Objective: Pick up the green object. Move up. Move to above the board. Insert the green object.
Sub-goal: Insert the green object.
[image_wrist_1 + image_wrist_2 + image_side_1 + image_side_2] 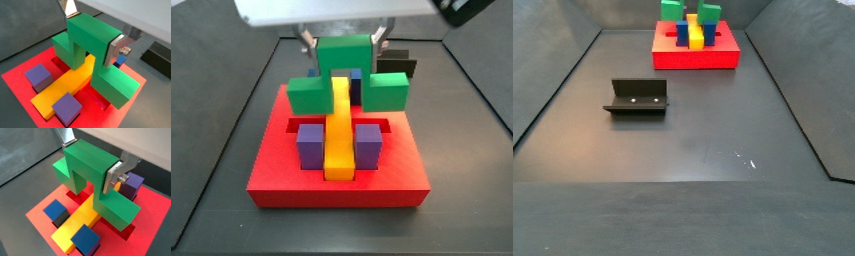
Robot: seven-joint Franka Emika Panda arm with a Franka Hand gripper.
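Green object (345, 78), a bright bridge-shaped piece, straddles the long yellow bar (338, 135) on the red board (338, 185), its raised middle cube above the bar and one lower side cube at each side. In a side view, reading left to right: the left green cube at about 10 o'clock of the bar, a purple block (310, 145) beside the bar, the bar itself, a second purple block (370, 143), and the right green cube at about 2 o'clock. A black block (396, 62) shows just behind the right cube.

The gripper (93, 30) is closed on the green object's raised cube; in both wrist views a silver finger (116, 178) lies flat against one face and the other finger (67, 137) against the opposite face.

In a side view the board (696, 57) sits at 12 o'clock, at the far end of the dark floor, and the fixture (637, 97) stands well apart from it to the left and nearer the camera.
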